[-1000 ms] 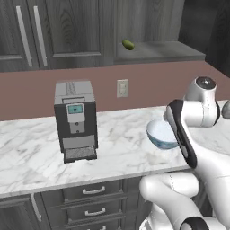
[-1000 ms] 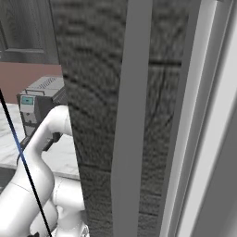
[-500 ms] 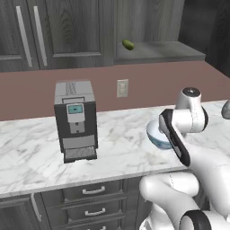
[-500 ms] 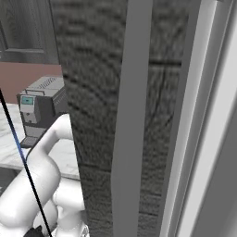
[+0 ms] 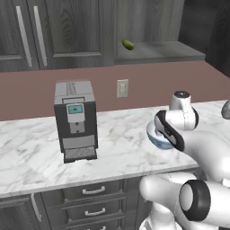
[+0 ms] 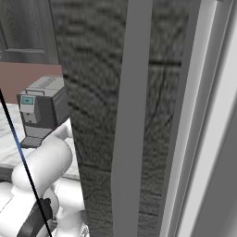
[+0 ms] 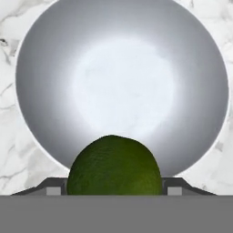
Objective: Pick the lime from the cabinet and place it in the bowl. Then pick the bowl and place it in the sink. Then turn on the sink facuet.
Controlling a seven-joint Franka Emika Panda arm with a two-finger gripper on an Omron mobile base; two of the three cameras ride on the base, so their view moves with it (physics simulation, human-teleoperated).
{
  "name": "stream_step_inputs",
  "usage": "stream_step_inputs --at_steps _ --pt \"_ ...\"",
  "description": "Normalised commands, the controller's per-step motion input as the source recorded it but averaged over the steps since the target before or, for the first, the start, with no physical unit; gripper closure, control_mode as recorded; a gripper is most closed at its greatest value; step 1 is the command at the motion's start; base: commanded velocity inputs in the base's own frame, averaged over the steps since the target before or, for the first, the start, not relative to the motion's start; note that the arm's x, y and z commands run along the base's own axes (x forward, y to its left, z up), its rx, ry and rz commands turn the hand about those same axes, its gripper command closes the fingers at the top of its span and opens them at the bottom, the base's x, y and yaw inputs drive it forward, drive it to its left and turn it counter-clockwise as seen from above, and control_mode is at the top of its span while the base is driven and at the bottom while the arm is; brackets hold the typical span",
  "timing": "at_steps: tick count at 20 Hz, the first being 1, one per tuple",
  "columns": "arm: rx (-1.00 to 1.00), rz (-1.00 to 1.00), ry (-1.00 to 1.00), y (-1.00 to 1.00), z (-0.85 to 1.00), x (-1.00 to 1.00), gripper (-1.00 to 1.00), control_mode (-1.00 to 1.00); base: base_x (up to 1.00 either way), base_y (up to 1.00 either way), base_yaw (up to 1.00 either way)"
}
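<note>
A dark green lime (image 7: 113, 166) sits between the fingertips of my gripper (image 7: 113, 187), which is shut on it. Directly below it lies the round bowl (image 7: 123, 86), white inside, on the marble counter. From the left base camera the bowl (image 5: 155, 137) shows pale blue-grey at the counter's right, with my wrist hanging over it and hiding most of it. The dark grey cabinet (image 5: 67, 27) hangs above, its right section open. The sink and its faucet are out of view.
A yellow-green oval fruit (image 5: 128, 44) lies on the open cabinet shelf. A coffee machine (image 5: 75, 119) stands on the counter left of the bowl. The open cabinet door (image 6: 120, 115) blocks most of the right base view. Drawers (image 5: 94, 191) run under the counter.
The arm has swung left and down, bringing the wrist from higher on the right to just over the bowl. The grip has not changed.
</note>
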Motion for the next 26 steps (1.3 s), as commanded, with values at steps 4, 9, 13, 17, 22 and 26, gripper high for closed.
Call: stream_step_inputs --at_steps 4,9,13,17,22,26 --pt "0.03 0.00 0.06 -0.12 -0.22 0.07 1.00 -1.00 0.00 0.00 0.00" --pt "0.01 0.00 0.02 0.00 -0.17 0.05 -1.00 -1.00 0.00 0.00 0.00" --pt "0.03 0.00 0.00 0.00 0.04 0.00 -1.00 -1.00 0.00 0.00 0.00" --pt "0.00 0.00 0.00 0.00 0.26 0.00 -1.00 -1.00 0.00 0.00 0.00" --pt "0.00 0.00 -0.01 0.04 0.54 -0.13 -1.00 -1.00 0.00 0.00 0.00" --pt "-0.07 0.07 -0.04 0.44 0.56 -0.72 -1.00 -1.00 0.00 0.00 0.00"
